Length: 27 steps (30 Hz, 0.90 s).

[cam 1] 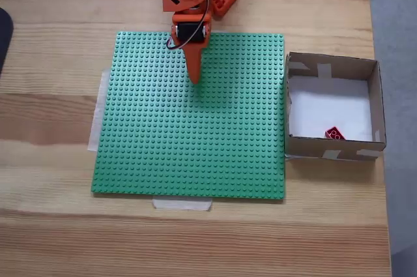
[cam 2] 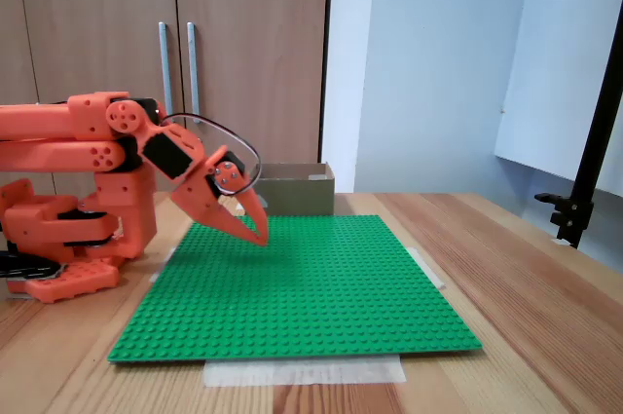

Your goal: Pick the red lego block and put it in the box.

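We see the red lego block (cam 1: pixel 334 134) already in the box (cam 1: pixel 376 98); our empty claw (cam 1: pixel 194 78), fingers together, could only snag the green baseplate (cam 1: pixel 195 146).

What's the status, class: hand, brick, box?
Hand shut, empty, over the plate. Brick already in the box. Nothing in the way.

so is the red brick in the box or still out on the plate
In. The red lego block lies on the white floor of the box, near its front wall.
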Available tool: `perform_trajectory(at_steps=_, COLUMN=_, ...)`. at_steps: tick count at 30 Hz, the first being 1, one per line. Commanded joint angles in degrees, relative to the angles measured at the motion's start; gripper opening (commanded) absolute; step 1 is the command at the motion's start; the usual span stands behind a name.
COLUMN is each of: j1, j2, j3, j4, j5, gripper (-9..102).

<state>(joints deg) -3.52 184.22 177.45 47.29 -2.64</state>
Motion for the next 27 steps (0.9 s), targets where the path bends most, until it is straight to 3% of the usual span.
perform_trajectory(at_steps=1, j1=0.4, j2=0.4, j3=1.4, j4=-0.1, j5=0.5, gripper=-1)
perform_trajectory(at_steps=27, j1=0.2, j2=0.4, j3=4.0, j4=-0.4, j5=0.2, gripper=-1)
